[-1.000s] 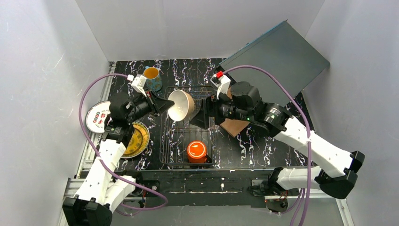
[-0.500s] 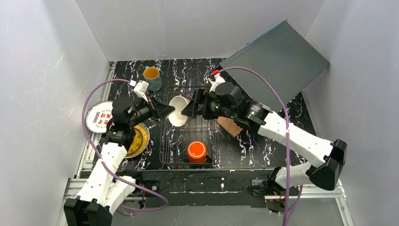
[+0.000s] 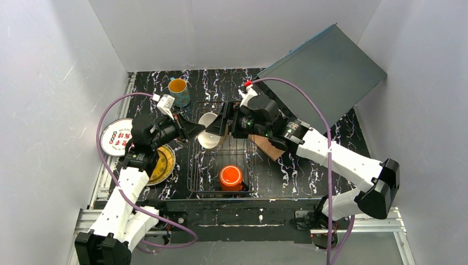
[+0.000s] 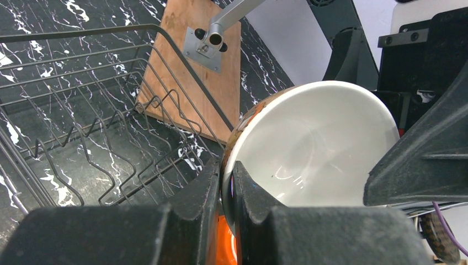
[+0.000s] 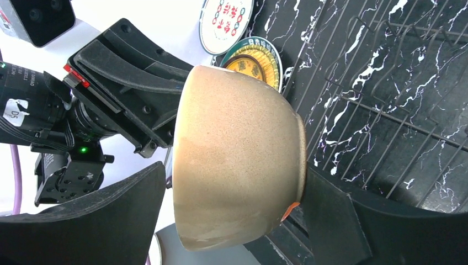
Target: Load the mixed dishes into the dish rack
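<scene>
We see the white-and-tan bowl [image 3: 208, 134] held on its side in the air over the far half of the dish rack [image 3: 246, 165], between the two arms. The left hand [image 3: 193, 131] is clamped on the bowl's rim, one finger inside the white hollow and one on the tan outside. The right hand [image 3: 223, 122] stands wide apart around the bowl, one finger by the base and one by the rim. We cannot tell whether its pads press on it. Below the bowl the rack's bent wire dividers lie bare, and the black marbled surface [image 3: 309, 182] shows through them. At the near end of the rack sits the orange mug [image 3: 231, 178], one of two mugs. The other, the blue patterned mug [image 3: 178, 91], stands upright on the surface just past the rack's far-left corner. We count two plates, both flat at the left edge of the surface: the white plate [image 3: 115, 137] against the side rail and the yellow ornate plate [image 3: 160, 163] partly under the left arm. The white plate bears red and green marks that we cannot read. One wooden board [image 3: 270, 148] lies just right of the rack, under the right arm, and one grey slanted panel [image 3: 325, 66] fills the far-right corner. White walls close in the left, the far side and the right.
</scene>
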Tool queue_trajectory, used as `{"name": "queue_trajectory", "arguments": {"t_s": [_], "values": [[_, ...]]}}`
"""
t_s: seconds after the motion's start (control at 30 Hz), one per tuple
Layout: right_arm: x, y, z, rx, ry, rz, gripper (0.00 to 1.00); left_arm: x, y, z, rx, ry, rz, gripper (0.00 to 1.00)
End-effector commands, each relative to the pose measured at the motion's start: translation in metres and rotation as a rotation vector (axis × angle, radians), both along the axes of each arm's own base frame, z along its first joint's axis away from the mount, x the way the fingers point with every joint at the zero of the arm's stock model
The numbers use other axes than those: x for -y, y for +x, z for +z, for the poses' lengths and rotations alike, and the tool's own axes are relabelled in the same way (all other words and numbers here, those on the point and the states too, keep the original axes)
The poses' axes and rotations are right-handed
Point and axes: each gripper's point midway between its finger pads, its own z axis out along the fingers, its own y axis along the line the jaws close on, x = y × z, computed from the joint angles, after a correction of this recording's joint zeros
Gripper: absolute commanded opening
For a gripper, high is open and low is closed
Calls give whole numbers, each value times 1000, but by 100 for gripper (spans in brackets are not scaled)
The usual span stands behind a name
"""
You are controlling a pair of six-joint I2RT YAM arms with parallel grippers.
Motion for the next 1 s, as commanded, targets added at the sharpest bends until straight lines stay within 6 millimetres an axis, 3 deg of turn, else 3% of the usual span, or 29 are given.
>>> {"name": "queue_trajectory", "arguments": {"t_s": [0.0, 0.17, 0.4, 0.53, 0.83, 0.9, 0.97], "values": [[-5, -3, 20, 28, 98, 8, 91, 3, -4, 21, 84, -24, -24, 0], [2, -8, 22, 26, 150, -1, 86, 3, -4, 21, 83, -23, -27, 0], [1, -15, 29, 40, 208, 30, 89, 3, -5, 21, 83, -24, -29, 0], [-1, -17, 39, 65, 275, 43, 81, 4, -5, 22, 83, -31, -36, 0], [0, -10, 34, 87, 250, 15, 85, 5, -8, 25, 92, -37, -48, 0], [-1, -8, 32, 89, 245, 12, 81, 6, -8, 25, 94, -38, -49, 0], [-3, -7, 32, 89, 243, 12, 71, 6, -8, 25, 91, -41, -51, 0]]}}
